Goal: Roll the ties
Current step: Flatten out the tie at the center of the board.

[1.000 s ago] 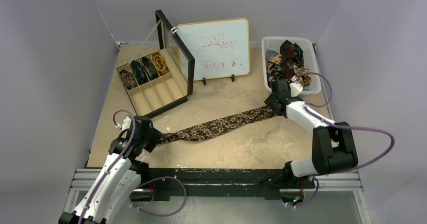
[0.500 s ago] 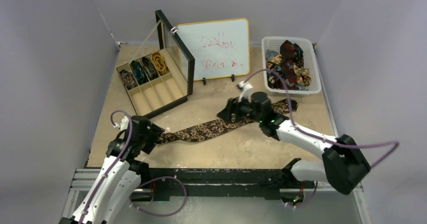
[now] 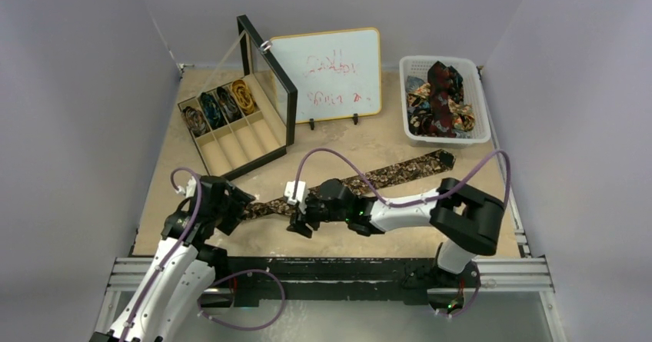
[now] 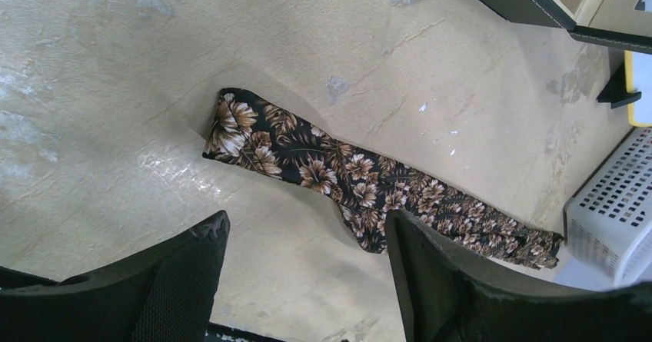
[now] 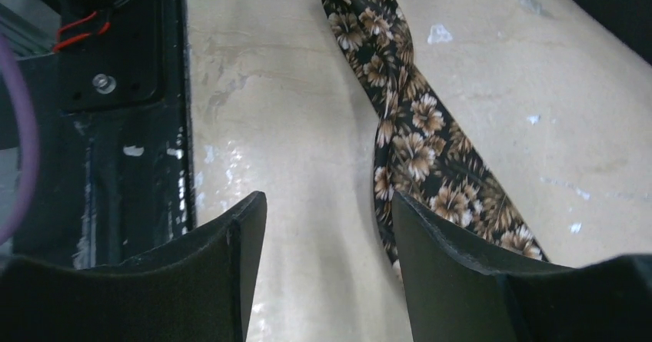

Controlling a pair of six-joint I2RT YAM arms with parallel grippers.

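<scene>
One brown-gold floral tie [image 3: 384, 177] lies flat, running diagonally from near my left gripper up toward the basket. In the left wrist view the tie [image 4: 346, 180] lies just beyond my open, empty left gripper [image 4: 307, 219], whose fingers stand over bare table. My left gripper [image 3: 240, 201] sits at the tie's narrow end. My right gripper [image 3: 298, 217] reaches far left and hovers low beside the tie's narrow half. In the right wrist view it [image 5: 327, 197] is open and empty, and the tie [image 5: 415, 142] passes under its right finger.
A black-lidded wooden box [image 3: 254, 138] at the back left holds several rolled ties [image 3: 223, 102]. A whiteboard [image 3: 330, 73] stands behind the middle. A white basket [image 3: 478, 104] at the back right holds loose ties [image 3: 440, 96]. The black front rail [image 5: 123, 127] is close to my right gripper.
My right arm left the tie's wide end near the basket and swung left across the table to the narrow half. The wide end now lies flat. The left arm barely moved.
</scene>
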